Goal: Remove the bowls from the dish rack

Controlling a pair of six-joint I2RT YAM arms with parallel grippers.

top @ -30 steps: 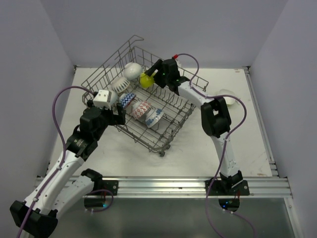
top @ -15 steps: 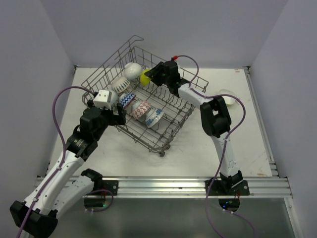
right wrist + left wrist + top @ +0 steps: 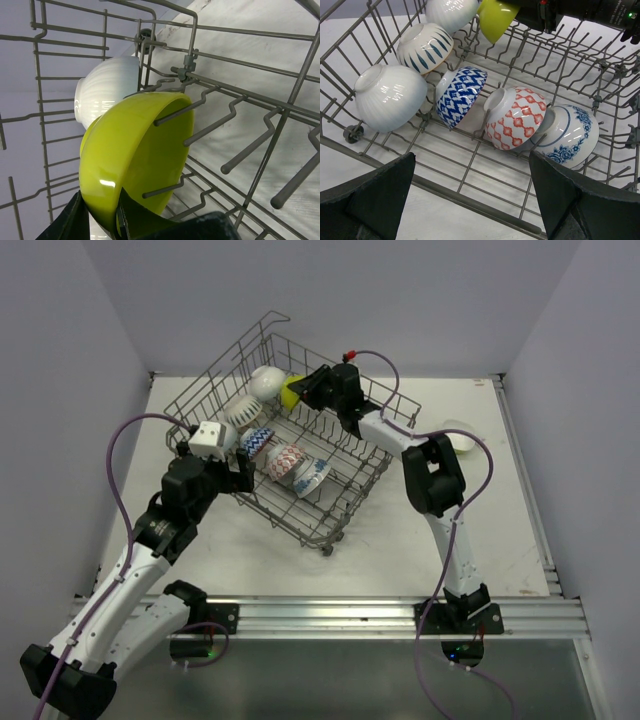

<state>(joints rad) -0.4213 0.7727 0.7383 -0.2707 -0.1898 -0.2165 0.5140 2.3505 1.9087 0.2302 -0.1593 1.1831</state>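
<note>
The grey wire dish rack (image 3: 290, 525) stands tilted on the table and holds several bowls. In the left wrist view I see a ribbed white bowl (image 3: 390, 97), a blue-striped one (image 3: 425, 47), a blue-patterned one (image 3: 461, 95), a red-patterned one (image 3: 515, 117) and a blue floral one (image 3: 570, 132). My right gripper (image 3: 100, 215) reaches into the rack's far side and pinches the rim of a lime bowl (image 3: 135, 155), one finger inside and one outside. Behind it leans another ribbed white bowl (image 3: 107, 85). My left gripper (image 3: 472, 200) hangs open over the rack's near left edge, holding nothing.
A white bowl (image 3: 460, 430) sits on the white table (image 3: 400, 540) to the right of the rack, behind the right arm. The rack's upright tines (image 3: 200, 132) poke across the lime bowl's mouth. Grey walls close in on both sides.
The right gripper has pushed further left into the rack's far side and its fingers have come together on the lime bowl's rim. The left arm has not moved.
</note>
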